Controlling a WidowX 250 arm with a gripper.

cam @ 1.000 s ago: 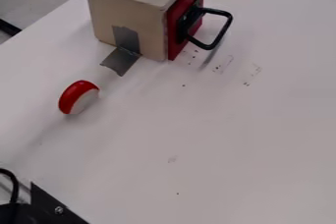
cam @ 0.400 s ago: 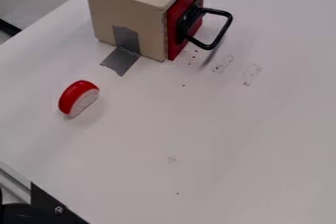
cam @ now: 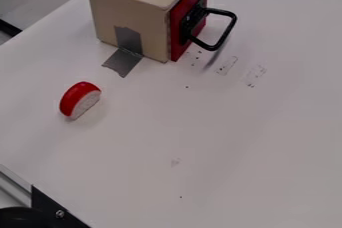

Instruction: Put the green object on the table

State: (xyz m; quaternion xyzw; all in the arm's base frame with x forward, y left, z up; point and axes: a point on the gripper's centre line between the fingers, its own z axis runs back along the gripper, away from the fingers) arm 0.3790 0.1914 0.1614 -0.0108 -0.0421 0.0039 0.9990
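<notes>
A red-and-white half-round toy [cam: 77,96] is sitting on my flat white bench [cam: 234,137]. I can't tell which side of my gripper that's on, or if the gripper's open or closed.

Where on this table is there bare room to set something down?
The table has its widest bare patch between the black handle and the black bracket, right of the red-and-white piece. A smaller one lies between that piece and the left edge. It's crowded around the wooden box, with its handle and grey tape.
</notes>
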